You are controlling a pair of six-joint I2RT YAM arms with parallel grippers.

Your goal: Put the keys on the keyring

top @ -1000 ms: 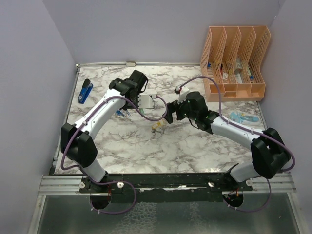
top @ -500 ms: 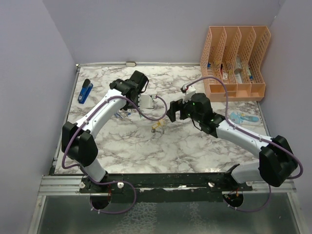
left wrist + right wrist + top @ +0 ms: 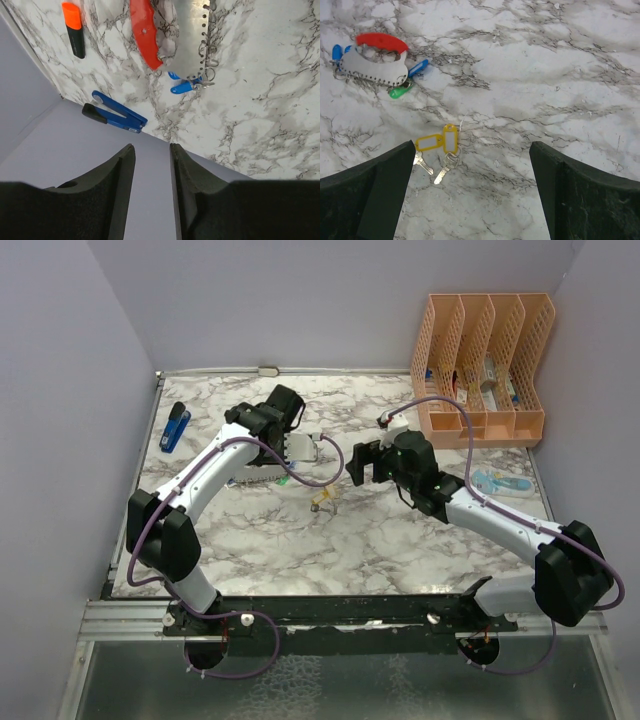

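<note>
**STATUS: TWO YELLOW KEYS NOT YET ON THE RING**

Progress: The keyring [image 3: 375,62] lies flat on the marble table [image 3: 570,75], red side away from the right wrist camera. Blue keys [image 3: 182,87] sit at its perforated silver edge, apparently hung by small wire loops. A green key [image 3: 400,91] touches the same edge; whether it is attached cannot be told at this resolution. The two yellow-tagged keys [image 3: 442,142] lie loose, well apart from the keyring. These are the remaining work.

End effectors: The left gripper [image 3: 151,147] hovers above the keyring with a narrow gap between its jaws and nothing in it. The right gripper [image 3: 472,150] is spread wide and empty, with the yellow-tagged keys lying between its fingers in the wrist view.

Change from one second ago: In the top view, the right gripper has pulled back and away from the yellow-tagged keys. The keyring now shows on the table beside the left gripper.
</note>
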